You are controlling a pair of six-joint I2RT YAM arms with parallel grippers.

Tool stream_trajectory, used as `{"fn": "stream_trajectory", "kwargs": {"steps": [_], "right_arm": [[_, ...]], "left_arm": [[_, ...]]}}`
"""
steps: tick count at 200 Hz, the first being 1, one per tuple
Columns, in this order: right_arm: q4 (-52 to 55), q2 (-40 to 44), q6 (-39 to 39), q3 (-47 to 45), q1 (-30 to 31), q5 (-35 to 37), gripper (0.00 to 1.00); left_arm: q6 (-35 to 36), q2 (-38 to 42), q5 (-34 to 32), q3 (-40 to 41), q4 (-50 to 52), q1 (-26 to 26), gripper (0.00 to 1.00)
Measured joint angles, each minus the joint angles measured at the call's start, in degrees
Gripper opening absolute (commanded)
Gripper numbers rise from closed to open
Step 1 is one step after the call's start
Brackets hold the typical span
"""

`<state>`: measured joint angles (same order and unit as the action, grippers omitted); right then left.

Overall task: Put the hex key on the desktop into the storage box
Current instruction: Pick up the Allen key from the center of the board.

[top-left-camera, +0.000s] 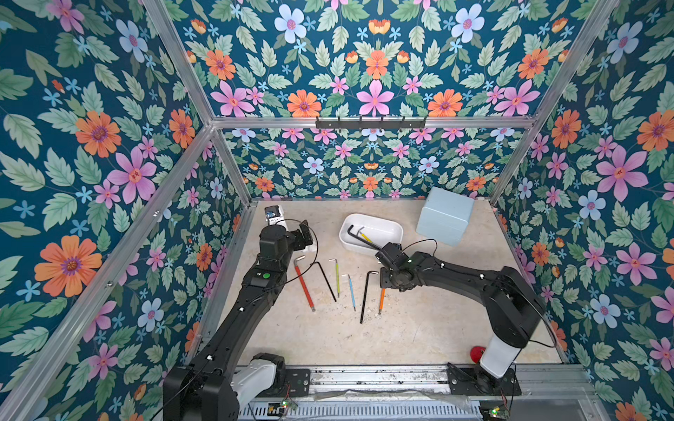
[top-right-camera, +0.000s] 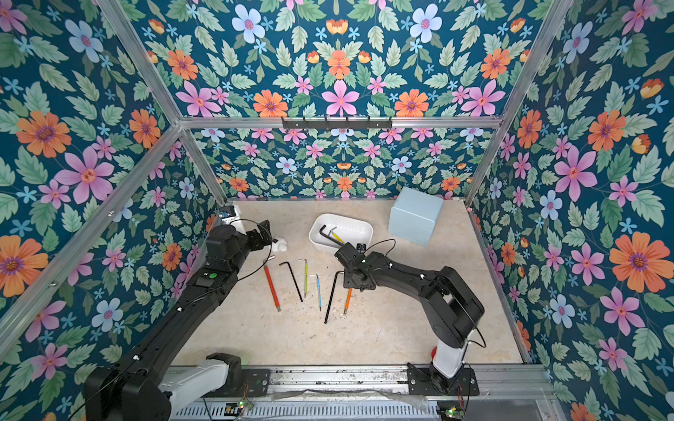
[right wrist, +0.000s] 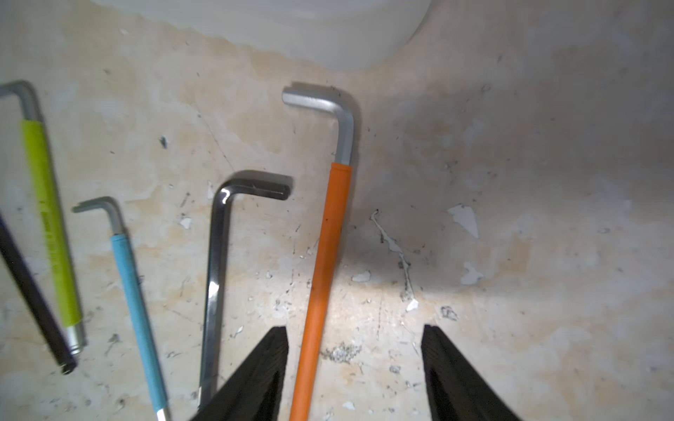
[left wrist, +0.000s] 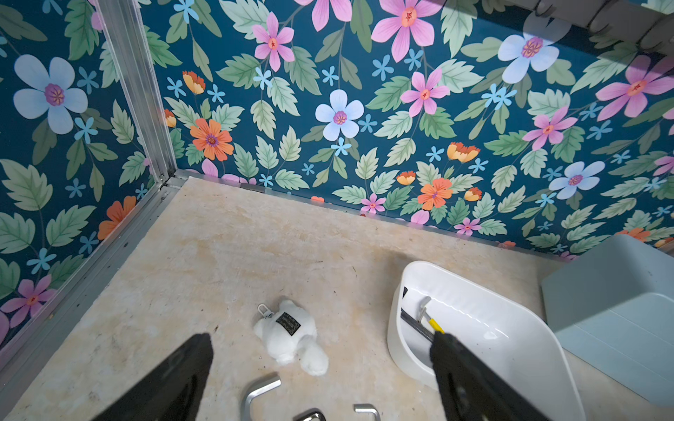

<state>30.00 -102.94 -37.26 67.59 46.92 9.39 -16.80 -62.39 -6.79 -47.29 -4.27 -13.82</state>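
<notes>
The right claw (right wrist: 354, 328) hangs low over the desk (top-left-camera: 419, 328), its jaws partly apart and straddling the handle of the orange hex key (right wrist: 324, 255) without closing on it; that key lies at the 3 o'clock end of a row of keys (top-left-camera: 337, 279) mid-desk. The white storage box (top-left-camera: 384, 230), at 12 o'clock from the row, holds a black key (top-left-camera: 354, 235) and a yellow key (top-left-camera: 365, 237). The left claw (left wrist: 321, 337) gapes wide and empty near 10 o'clock, above a white plush toy (left wrist: 288, 335).
</notes>
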Motion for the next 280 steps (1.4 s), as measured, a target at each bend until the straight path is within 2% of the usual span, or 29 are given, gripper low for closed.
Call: {"fn": "stream_trajectory", "kwargs": {"steps": [97, 169, 203, 240, 265, 280], "right_arm": [[0.3, -7.6, -1.2, 4.2, 1.5, -0.3, 0.59], [3.8, -10.1, -1.2, 7.2, 2.3, 1.6, 0.47], [3.7, -10.7, -1.2, 7.6, 2.9, 2.1, 0.37], [3.1, -11.1, -0.6, 6.7, 3.0, 2.1, 0.20], [2.0, -10.8, -0.2, 5.9, 3.0, 2.2, 0.00], [1.6, -10.6, -0.3, 5.5, 3.0, 2.3, 0.00]], "left_arm": [[0.3, 0.6, -0.5, 0.1, 0.1, 0.0, 0.99], [1.2, 1.1, -1.2, 0.1, 0.3, 0.0, 1.00], [1.9, 2.1, -2.1, 0.1, 0.5, 0.0, 1.00], [2.0, 2.0, -2.3, 0.0, 0.5, 0.0, 1.00], [2.0, 1.9, -2.3, -0.1, 0.8, 0.0, 1.00], [2.0, 1.9, -2.3, -0.1, 1.2, 0.0, 0.99]]}}
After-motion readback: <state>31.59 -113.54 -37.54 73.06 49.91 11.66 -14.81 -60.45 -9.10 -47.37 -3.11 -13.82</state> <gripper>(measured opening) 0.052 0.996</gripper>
